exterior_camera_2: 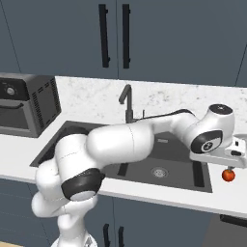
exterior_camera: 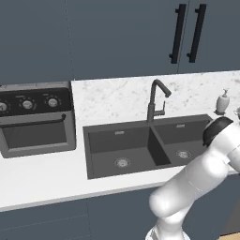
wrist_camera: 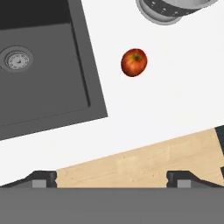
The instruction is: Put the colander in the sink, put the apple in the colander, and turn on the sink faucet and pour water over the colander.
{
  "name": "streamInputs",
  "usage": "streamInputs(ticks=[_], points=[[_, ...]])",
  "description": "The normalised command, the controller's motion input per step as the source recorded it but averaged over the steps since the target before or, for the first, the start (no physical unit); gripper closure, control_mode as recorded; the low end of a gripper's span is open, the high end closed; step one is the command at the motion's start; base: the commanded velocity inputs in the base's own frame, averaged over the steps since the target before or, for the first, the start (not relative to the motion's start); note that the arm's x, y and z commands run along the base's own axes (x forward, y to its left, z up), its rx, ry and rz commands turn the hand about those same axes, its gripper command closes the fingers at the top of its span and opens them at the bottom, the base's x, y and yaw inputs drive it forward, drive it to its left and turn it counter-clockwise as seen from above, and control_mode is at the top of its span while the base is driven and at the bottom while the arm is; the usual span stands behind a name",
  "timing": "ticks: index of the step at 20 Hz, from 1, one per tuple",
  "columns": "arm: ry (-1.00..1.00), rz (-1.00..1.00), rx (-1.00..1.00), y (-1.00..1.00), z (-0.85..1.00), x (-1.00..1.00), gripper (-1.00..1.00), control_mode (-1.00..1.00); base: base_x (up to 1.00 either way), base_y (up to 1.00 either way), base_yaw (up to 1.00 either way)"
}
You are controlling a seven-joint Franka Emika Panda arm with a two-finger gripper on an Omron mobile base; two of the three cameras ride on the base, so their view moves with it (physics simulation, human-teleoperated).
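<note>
The red-orange apple (wrist_camera: 134, 62) lies on the white counter just right of the dark double sink (wrist_camera: 48, 96). The edge of the silvery colander (wrist_camera: 168, 11) stands on the counter beyond the apple, cut off by the top of the hand view. My gripper (wrist_camera: 111, 180) hangs open above the counter's front edge, well short of the apple, with nothing between its fingers. In the right base view my arm reaches right across the sink (exterior_camera_2: 202, 176), with the hand above the apple (exterior_camera_2: 228, 175). The dark gooseneck faucet (exterior_camera: 152, 101) (exterior_camera_2: 126, 101) stands behind the sink (exterior_camera: 140, 150); no water runs.
A dark oven (exterior_camera: 35, 119) with knobs sits on the counter left of the sink. A small white soap dispenser (exterior_camera: 222, 102) stands at the back right. Below the counter's front edge lies wooden floor (wrist_camera: 144, 162). Upper cabinets hang over the counter.
</note>
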Motion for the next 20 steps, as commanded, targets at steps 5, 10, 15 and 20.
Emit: streamInputs(ticks=[5, 10, 15, 20], points=[[0.00, 0.00, 0.00, -0.35, -0.03, 0.34, -1.00, -1.00, 0.00, 0.00, 0.00], [0.00, 0.00, 0.00, -0.34, 0.00, 0.48, -1.00, -1.00, 0.00, 0.00, 0.00], [0.00, 0.00, 0.00, -0.25, 0.00, 0.44, -1.00, -1.00, 0.00, 0.00, 0.00], [0.00, 0.00, 0.00, 0.04, -0.21, 0.59, -1.00, -1.00, 0.00, 0.00, 0.00]])
